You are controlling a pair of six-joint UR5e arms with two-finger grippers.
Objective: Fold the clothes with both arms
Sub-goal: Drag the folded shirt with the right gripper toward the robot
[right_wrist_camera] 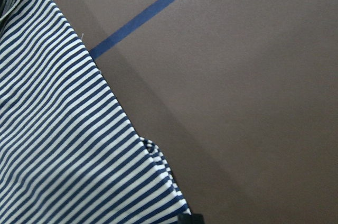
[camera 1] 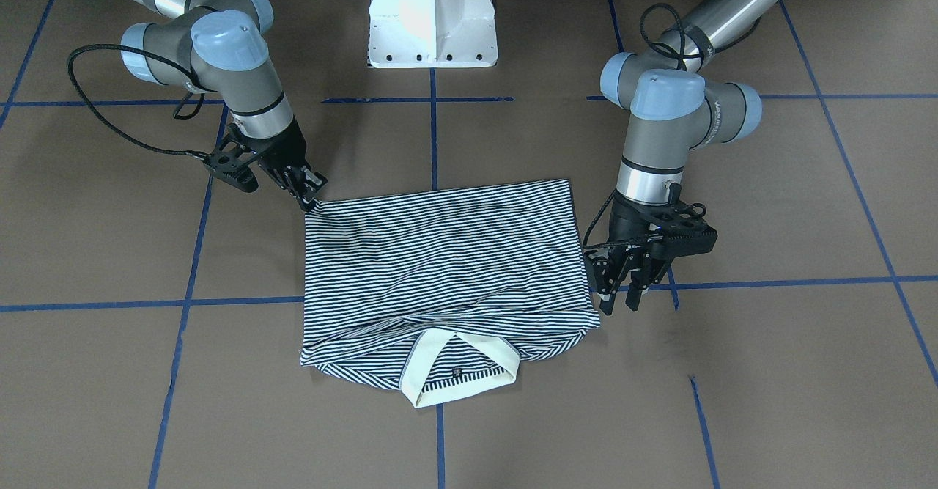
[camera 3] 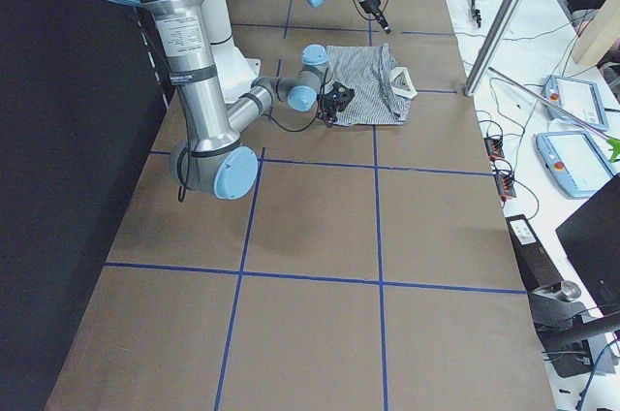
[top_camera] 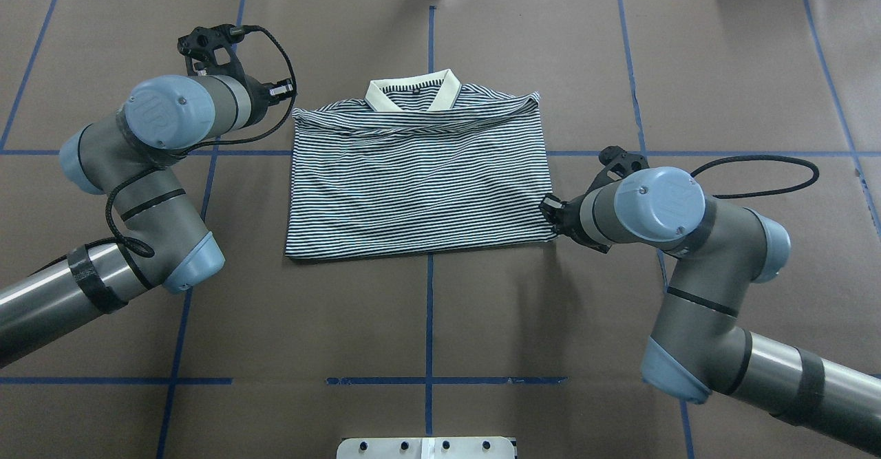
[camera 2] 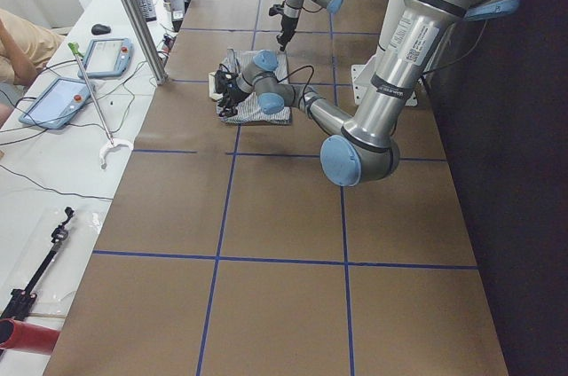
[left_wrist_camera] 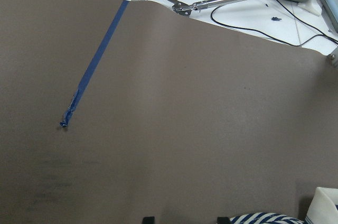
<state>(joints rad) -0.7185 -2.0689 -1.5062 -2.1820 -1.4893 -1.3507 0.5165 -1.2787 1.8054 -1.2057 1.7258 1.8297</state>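
One polo shirt (camera 1: 440,254) folded flat mid-table (camera 1: 733,401), collar (camera 1: 421,364) toward the operators' edge. Two arms: right gripper (camera 1: 311,197) pinched onto its robot-side corner. Left gripper (camera 1: 619,300) spread wide, holding nothing, just beside the opposite side edge.

Overhead: wrist (top_camera: 643,204) hides right gripper (camera 1: 311,197) tips; wrist cams crop polo shirt (camera 1: 440,254).

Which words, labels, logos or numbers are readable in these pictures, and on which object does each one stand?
"UR": faint raised logo on the light-blue joint cap of the left arm.
Grey lettering on that arm's wrist joint: too small to read.
White sticker on its silver tube, and one on the right arm: blurred.
Dark neck label inside the striped polo shirt's cream collar: unreadable.
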